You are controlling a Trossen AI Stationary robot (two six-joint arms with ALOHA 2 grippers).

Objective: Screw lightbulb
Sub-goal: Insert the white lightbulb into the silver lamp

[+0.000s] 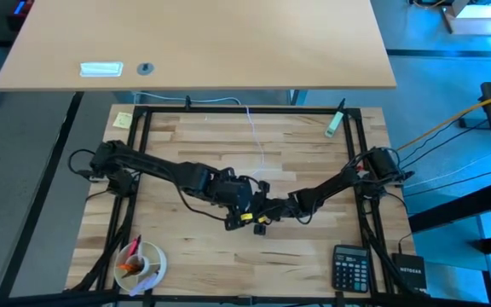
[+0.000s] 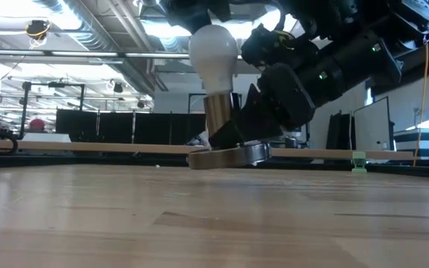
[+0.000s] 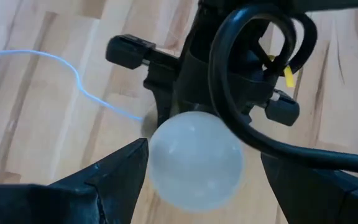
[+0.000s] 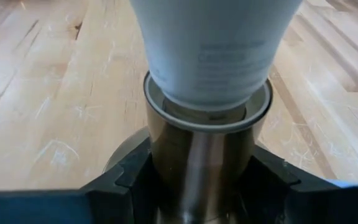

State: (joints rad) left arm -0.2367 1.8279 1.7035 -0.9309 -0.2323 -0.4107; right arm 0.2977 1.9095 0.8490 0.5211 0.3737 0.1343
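Right gripper holds upright lightbulb point(image 2: 213, 50) in socket point(image 2: 226, 156) above wooden table.

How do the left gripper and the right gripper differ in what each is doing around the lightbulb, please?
The left gripper sits high, its fingers either side of the lightbulb at its round white top; the right gripper sits low, clamped on the metal socket beneath. In the left wrist view the left gripper's fingers show gaps beside the glass; the right gripper's press against the barrel. Both meet mid-table.
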